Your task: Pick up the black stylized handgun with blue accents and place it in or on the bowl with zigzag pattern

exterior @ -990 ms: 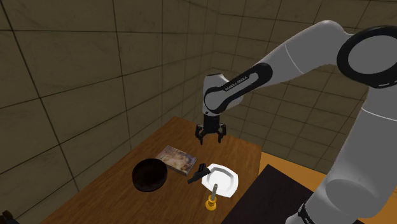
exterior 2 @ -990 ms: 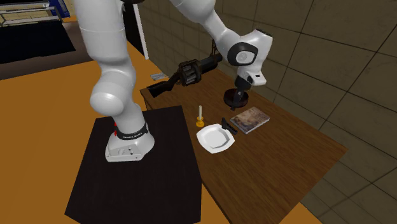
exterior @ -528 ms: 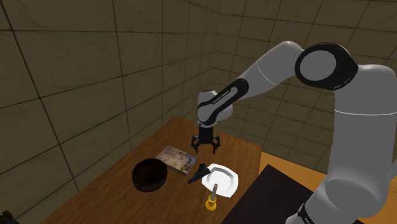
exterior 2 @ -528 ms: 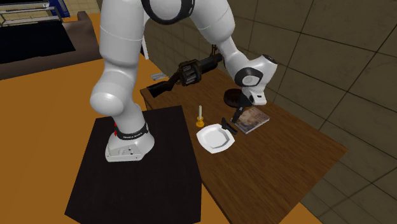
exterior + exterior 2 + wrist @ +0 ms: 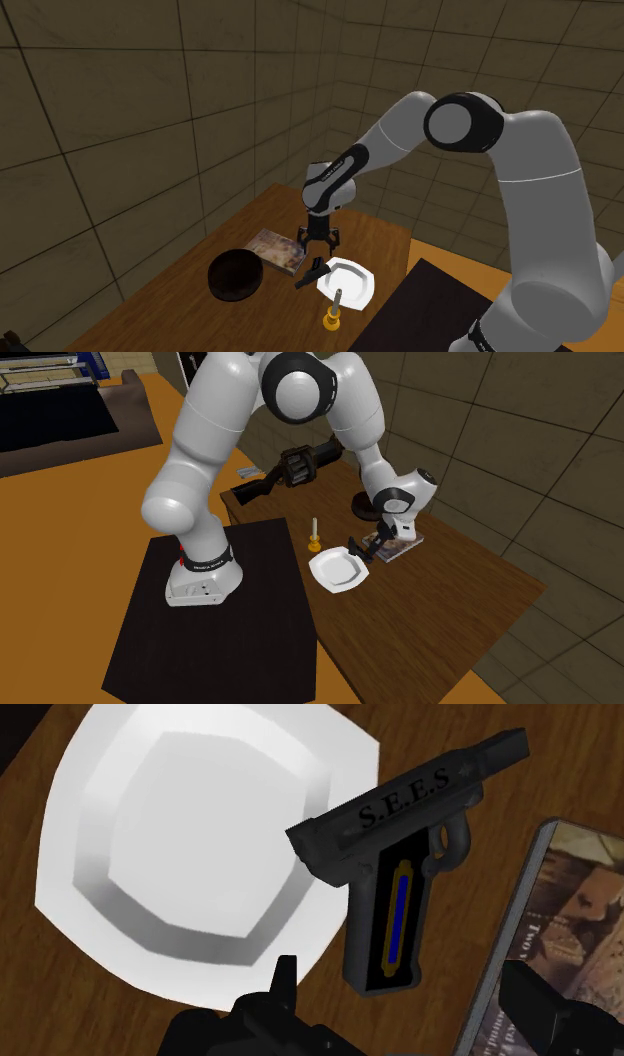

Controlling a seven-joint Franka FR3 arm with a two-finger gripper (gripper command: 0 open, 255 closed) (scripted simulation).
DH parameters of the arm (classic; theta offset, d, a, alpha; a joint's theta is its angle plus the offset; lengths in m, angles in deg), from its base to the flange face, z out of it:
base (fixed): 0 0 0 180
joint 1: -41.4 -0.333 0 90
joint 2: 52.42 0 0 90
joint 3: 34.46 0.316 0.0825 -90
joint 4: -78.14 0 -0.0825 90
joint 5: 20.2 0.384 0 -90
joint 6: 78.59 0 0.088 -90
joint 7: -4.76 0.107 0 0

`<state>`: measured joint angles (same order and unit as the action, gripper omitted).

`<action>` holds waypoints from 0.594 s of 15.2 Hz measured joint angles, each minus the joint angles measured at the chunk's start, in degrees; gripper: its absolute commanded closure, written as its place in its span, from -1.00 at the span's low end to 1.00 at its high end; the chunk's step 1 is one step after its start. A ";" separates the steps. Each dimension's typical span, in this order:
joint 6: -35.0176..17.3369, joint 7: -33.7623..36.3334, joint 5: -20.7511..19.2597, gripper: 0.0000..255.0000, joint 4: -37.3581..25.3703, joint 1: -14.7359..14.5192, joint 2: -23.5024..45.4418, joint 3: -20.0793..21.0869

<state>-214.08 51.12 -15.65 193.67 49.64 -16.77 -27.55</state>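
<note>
Jaws stand open above the worktop (image 5: 180,292), pointing down at the black handgun (image 5: 390,894), their two black fingers (image 5: 284,992) apart and touching nothing. In the wrist view the handgun's grip points toward the gap between the fingers, clear of both tips. The handgun lies flat on the wooden worktop between a white dish (image 5: 110,894) and a book (image 5: 560,929). Its slide bears the letters S.E.E.S, and its grip carries a blue stripe inside a gold-edged oval. The back end of the slide overlaps the dish's rim, while the muzzle points toward the book's far corner. The dish is shallow and squarish with rounded corners, and its inside is bare. In the shoulder view a dark round bowl (image 5: 235,276) sits on the worktop, beyond the book from the handgun and well apart from it; nothing can be seen inside it. A yellow candlestick (image 5: 333,316) stands just beside the dish on the side nearest the stand (image 5: 220,627). In the second exterior view a large dark launcher-like weapon (image 5: 292,467) lies at the worktop's far end.
</note>
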 measured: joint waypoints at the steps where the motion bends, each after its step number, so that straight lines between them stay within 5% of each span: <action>1: -0.65 -0.01 0.03 -1.00 0.23 -0.02 0.44 -0.01; 9: -3.53 0.04 0.04 -1.00 0.63 -0.31 2.90 -0.04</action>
<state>-217.61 51.15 -15.62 194.30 49.33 -13.87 -27.60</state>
